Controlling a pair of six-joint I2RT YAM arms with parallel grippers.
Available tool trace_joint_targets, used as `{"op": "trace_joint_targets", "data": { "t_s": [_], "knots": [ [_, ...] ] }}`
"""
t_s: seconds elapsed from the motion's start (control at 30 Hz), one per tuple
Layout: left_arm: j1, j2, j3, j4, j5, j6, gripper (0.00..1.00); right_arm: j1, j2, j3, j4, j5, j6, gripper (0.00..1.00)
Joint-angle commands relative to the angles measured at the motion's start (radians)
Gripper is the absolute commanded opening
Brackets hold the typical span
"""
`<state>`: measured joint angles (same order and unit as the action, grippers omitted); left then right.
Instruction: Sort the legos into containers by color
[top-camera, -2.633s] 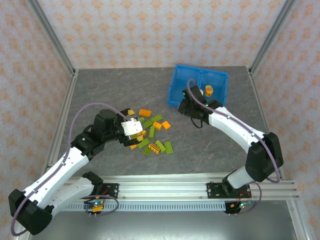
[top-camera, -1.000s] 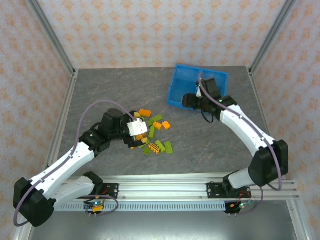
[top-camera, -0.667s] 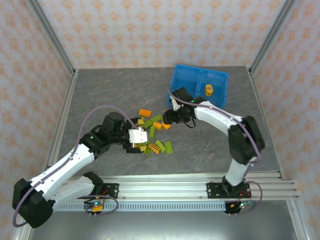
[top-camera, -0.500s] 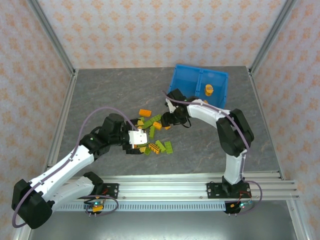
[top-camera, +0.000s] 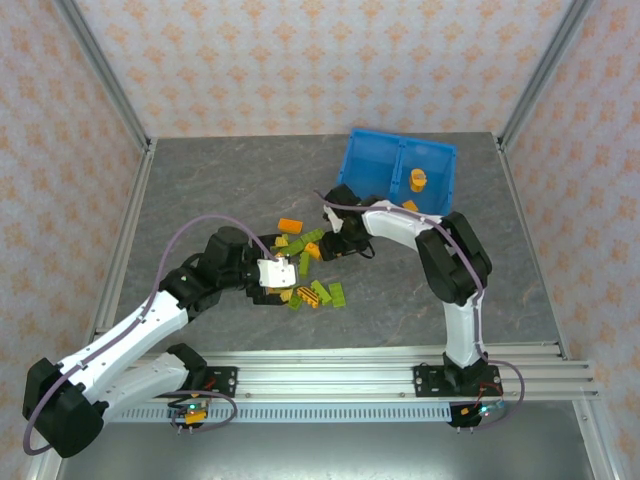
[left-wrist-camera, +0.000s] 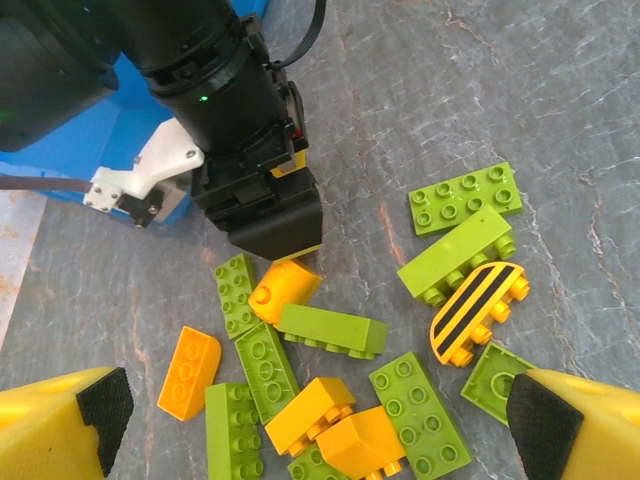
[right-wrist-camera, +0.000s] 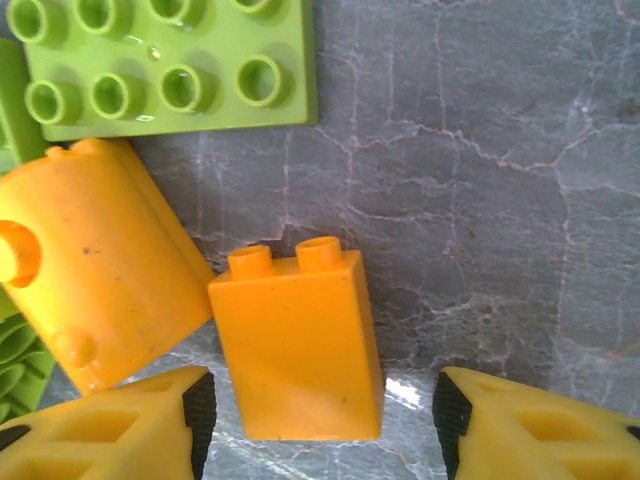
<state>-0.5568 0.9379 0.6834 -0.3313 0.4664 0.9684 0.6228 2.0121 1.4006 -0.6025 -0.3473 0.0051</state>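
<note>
Right claw (right-wrist-camera: 318, 428) is low over the table (top-camera: 200, 200), jaws parted either side of a small orange two-stud brick (right-wrist-camera: 297, 345). The brick is snug by one finger with a gap showing at the other, so it's not pinched. A rounded orange brick (right-wrist-camera: 95, 280) presses against its side, and a lime green studded plate (right-wrist-camera: 165, 65) lies just beyond. Left claw (left-wrist-camera: 320, 430) hangs over the pile of legos (top-camera: 305, 270), jaws spread wide with nothing in them. Lime and orange bricks lie jumbled beneath it, the black-striped orange brick (left-wrist-camera: 478, 312) out at the pile's edge. From above, both claws are close together over that pile, mid-table. The blue bin (top-camera: 350, 160) sits just behind the right claw, towards the back right, with orange pieces (top-camera: 418, 180) in its right compartment
</note>
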Motion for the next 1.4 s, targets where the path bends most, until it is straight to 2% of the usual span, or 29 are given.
{"op": "trace_joint_targets", "data": {
  "t_s": [0.0, 0.1, 0.27, 0.43, 0.7, 0.83, 0.97, 1.13, 1.27, 1.37],
  "knots": [
    [-0.009, -0.015, -0.013, 0.034, -0.023, 0.005, 1.0, 0.02, 0.041, 0.007, 0.008, 0.131, -0.01, 0.59],
    [-0.01, -0.011, -0.009, 0.031, -0.017, 0.005, 1.0, 0.022, 0.06, -0.008, 0.05, 0.189, 0.006, 0.51],
    [-0.015, -0.014, -0.012, 0.026, -0.019, 0.011, 1.0, 0.038, 0.091, -0.011, 0.071, 0.21, 0.02, 0.41],
    [-0.02, -0.014, -0.008, 0.019, -0.015, 0.018, 1.0, 0.043, 0.069, -0.03, 0.087, 0.198, 0.038, 0.36],
    [-0.025, -0.033, -0.011, 0.029, -0.012, 0.006, 1.0, 0.038, -0.097, -0.093, 0.157, 0.195, 0.095, 0.33],
    [-0.025, -0.041, -0.008, 0.086, -0.013, -0.105, 1.0, 0.016, -0.208, -0.135, 0.19, 0.2, 0.144, 0.31],
    [-0.025, -0.017, 0.027, 0.125, -0.055, -0.254, 1.0, -0.042, -0.338, -0.186, 0.224, 0.212, 0.212, 0.31],
    [-0.025, 0.034, 0.091, 0.123, -0.155, -0.411, 1.0, -0.174, -0.467, -0.215, 0.231, 0.251, 0.309, 0.32],
    [-0.025, 0.071, 0.141, 0.076, -0.19, -0.441, 1.0, -0.311, -0.477, -0.184, 0.194, 0.3, 0.365, 0.32],
    [-0.025, 0.069, 0.136, 0.079, -0.181, -0.44, 1.0, -0.397, -0.423, -0.14, 0.179, 0.276, 0.377, 0.32]
  ]
}}
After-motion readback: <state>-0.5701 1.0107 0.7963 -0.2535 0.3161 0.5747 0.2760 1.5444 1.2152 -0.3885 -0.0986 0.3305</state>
